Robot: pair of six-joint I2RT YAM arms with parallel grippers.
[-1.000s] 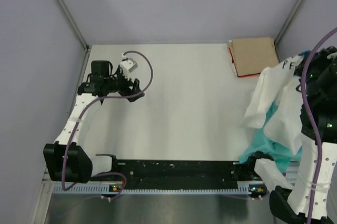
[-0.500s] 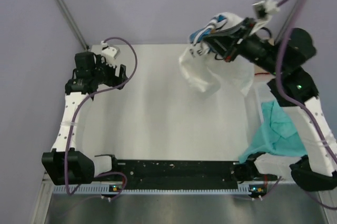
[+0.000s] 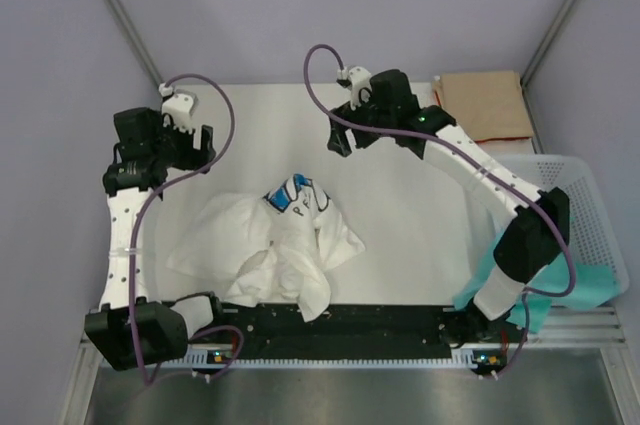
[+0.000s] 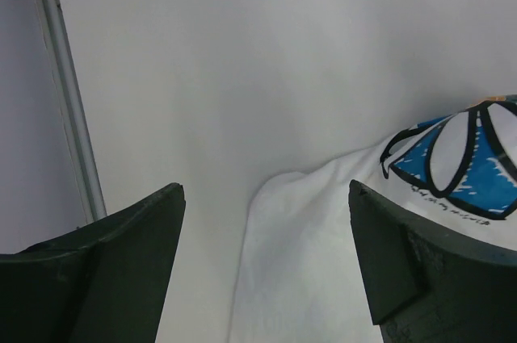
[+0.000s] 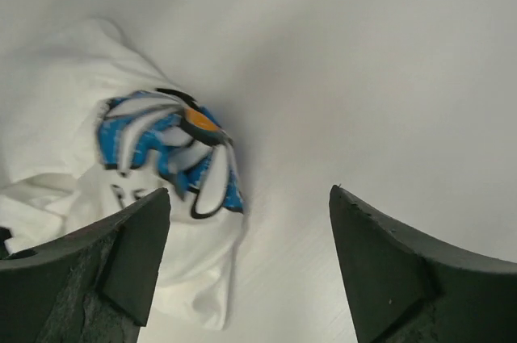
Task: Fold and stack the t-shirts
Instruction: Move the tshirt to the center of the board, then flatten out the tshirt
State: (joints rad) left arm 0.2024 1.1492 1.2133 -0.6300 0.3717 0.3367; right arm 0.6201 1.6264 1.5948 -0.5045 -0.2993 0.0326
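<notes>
Lying crumpled, the white t-shirt (image 3: 252, 241) hides most of its print.

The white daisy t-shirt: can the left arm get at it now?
Probably yes. The left gripper hangs open close to the white daisy t-shirt, which lies crumpled on the table with nothing between them.

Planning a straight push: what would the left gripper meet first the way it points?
Probably the edge of the white t-shirt ahead of the left gripper; depth unclear, maybe bare table first.
</notes>
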